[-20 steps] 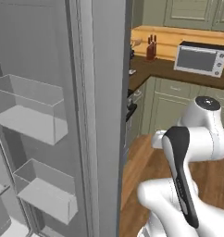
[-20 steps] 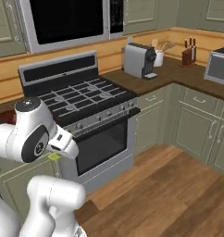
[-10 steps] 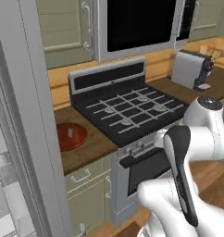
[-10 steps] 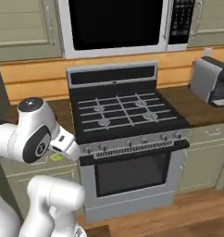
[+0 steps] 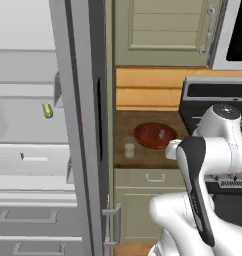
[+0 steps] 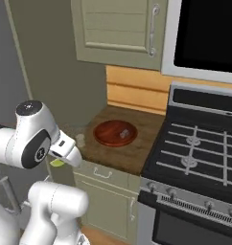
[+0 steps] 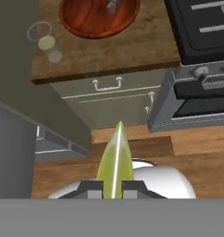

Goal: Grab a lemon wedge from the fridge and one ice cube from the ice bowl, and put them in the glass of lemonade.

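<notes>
1. The lemon wedge (image 7: 115, 159) is seen in the hand view clamped between the jaws of the gripper (image 7: 115, 187), its pointed tip standing out ahead of them; the fetching step is judged done.
2. The fridge (image 5: 80, 125) stands with a door open, just left of the worktop (image 5: 124, 135).
3. The glass of lemonade (image 5: 129, 147) rests on the worktop, just beside the ice bowl (image 5: 155, 135), with nothing yet added to it.
4. At least one ice cube (image 6: 123, 134) is seen lying in the bowl.
5. Left to do, by judgement: the wedge is to be carried over the glass and released, then one cube picked and dropped in.
</notes>
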